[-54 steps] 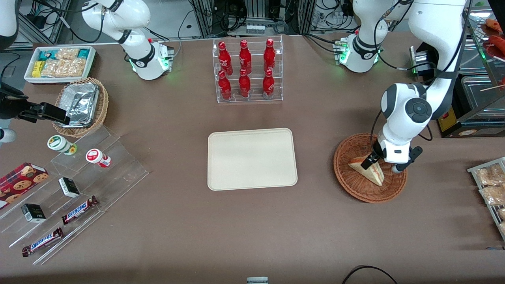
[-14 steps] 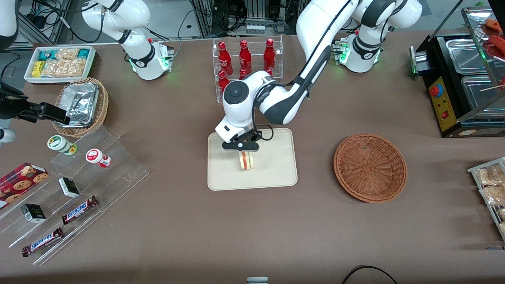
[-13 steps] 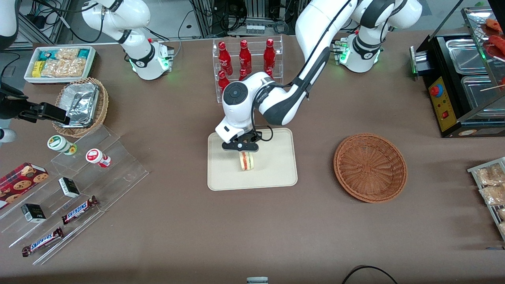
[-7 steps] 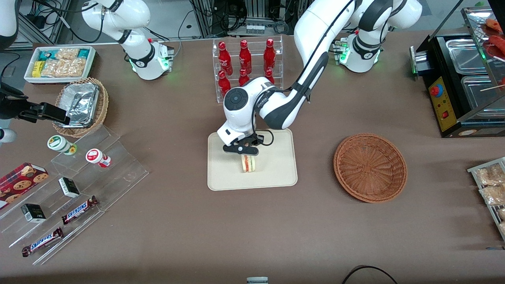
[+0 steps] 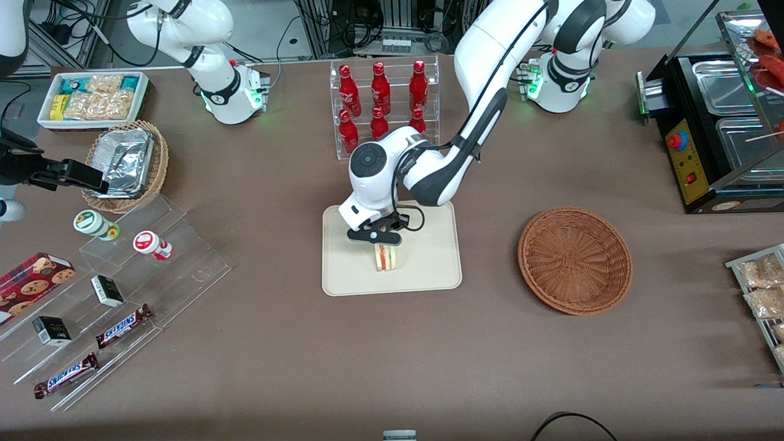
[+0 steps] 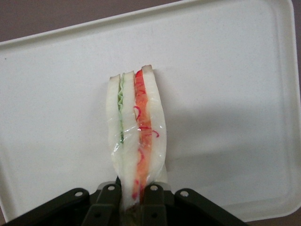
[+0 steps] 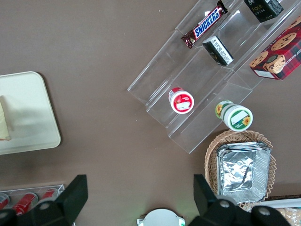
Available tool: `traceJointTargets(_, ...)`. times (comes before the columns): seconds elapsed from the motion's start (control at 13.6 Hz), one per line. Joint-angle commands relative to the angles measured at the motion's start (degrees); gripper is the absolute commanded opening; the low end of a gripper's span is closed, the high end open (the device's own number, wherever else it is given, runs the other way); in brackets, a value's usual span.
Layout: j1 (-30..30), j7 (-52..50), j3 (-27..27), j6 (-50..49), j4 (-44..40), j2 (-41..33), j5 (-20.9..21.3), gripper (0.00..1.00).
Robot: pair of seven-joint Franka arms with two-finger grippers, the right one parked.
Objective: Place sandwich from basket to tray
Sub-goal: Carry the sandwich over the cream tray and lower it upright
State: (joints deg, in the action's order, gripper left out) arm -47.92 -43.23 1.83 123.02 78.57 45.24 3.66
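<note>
The sandwich (image 5: 386, 258) (image 6: 136, 127), a wrapped white-bread wedge with red-orange and green filling along its edge, stands on edge over the middle of the cream tray (image 5: 429, 269) (image 6: 225, 84). My left gripper (image 5: 378, 240) (image 6: 133, 200) is shut on its narrow end, one finger on each bread face. The sandwich's lower edge is at the tray's floor; I cannot tell whether it touches. The reddish-brown woven basket (image 5: 574, 260) sits toward the working arm's end of the table with nothing in it.
A clear rack of red bottles (image 5: 384, 107) stands farther from the front camera than the tray, close to my arm's elbow. Toward the parked arm's end are clear steps with snack bars (image 5: 122, 324) and cups, a tan basket of foil containers (image 5: 125, 162) and a white snack bin (image 5: 92, 98).
Four seconds ago the gripper was at the sandwich in the basket; the sandwich has since travelled to the tray. Over the last second gripper and sandwich sank lower and came slightly nearer the front camera.
</note>
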Motion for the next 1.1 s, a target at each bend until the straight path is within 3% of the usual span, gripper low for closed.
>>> traceJointTargets(0.0,-0.07,-0.19,-0.24,0.11,-0.18,0.29,0.82,0.0)
traceJointTargets(0.07,-0.07,-0.36,-0.24,0.2,0.17,0.29,0.73,0.13)
traceJointTargets(0.15,-0.07,-0.54,-0.24,0.11,0.26,0.29,0.38,0.43)
traceJointTargets(0.22,-0.07,-1.23,-0.24,0.02,0.26,0.2,0.29,0.81)
traceJointTargets(0.29,-0.07,-2.02,-0.24,-0.06,0.26,0.03,0.29,0.99)
traceJointTargets(0.59,0.02,-5.28,-0.51,-0.85,-0.26,-1.55,0.38,1.0)
traceJointTargets(1.03,0.8,-5.9,-3.14,-6.02,-0.18,-10.41,-0.15,1.0)
